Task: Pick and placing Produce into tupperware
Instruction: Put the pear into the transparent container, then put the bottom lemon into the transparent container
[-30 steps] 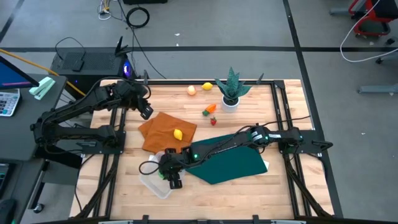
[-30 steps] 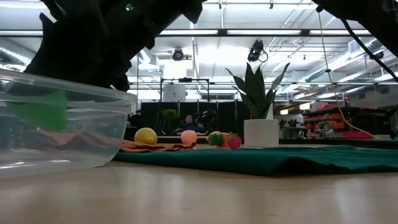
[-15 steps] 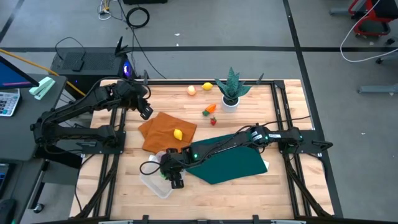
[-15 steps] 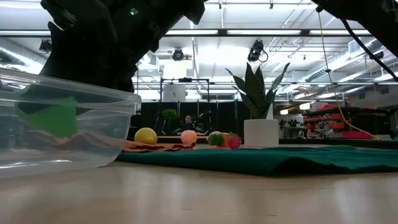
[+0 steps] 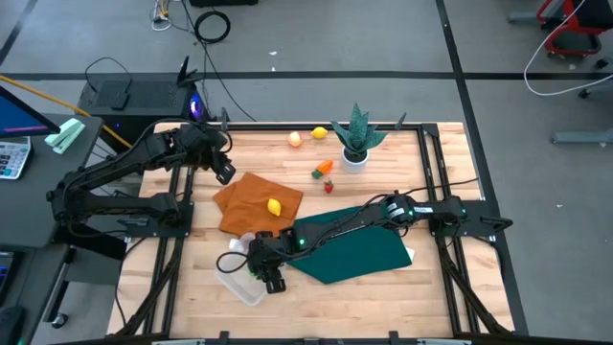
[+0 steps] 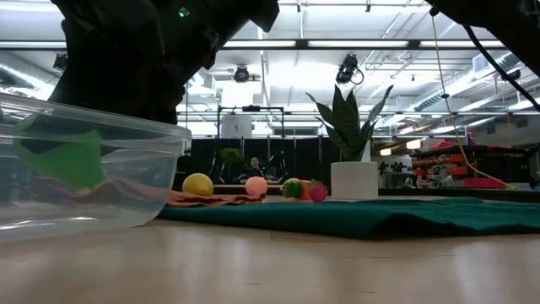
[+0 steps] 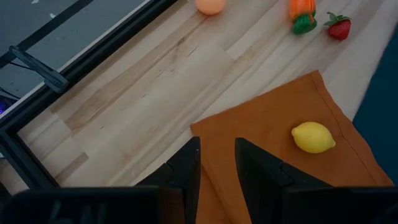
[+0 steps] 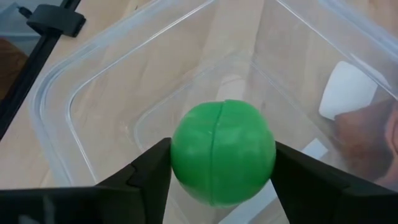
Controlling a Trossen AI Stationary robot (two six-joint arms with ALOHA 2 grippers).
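The right gripper (image 8: 214,186) hung over the clear tupperware (image 5: 238,279) at the front-left of the worktop (image 5: 383,297), just off the corner of the green cloth (image 5: 359,251). Its fingers (image 8: 140,177) stood on either side of a round green fruit (image 8: 222,152), close against it; whether they gripped it or had just let go could not be told. In the low view the green fruit (image 6: 61,160) showed through the tub's wall (image 6: 126,181), inside the tupperware.

The left gripper (image 5: 222,171) waited above the back-left of the worktop, its fingers (image 7: 186,168) narrow with a slim gap and nothing between them. Below it lay the orange cloth (image 5: 251,203) with a yellow lemon (image 5: 275,206) resting on it.

Farther back sat a peach-orange fruit (image 5: 295,139), a second yellow fruit (image 5: 319,133), an orange carrot-like piece (image 5: 323,170) and a strawberry (image 5: 329,187), all near the potted plant (image 5: 355,144).
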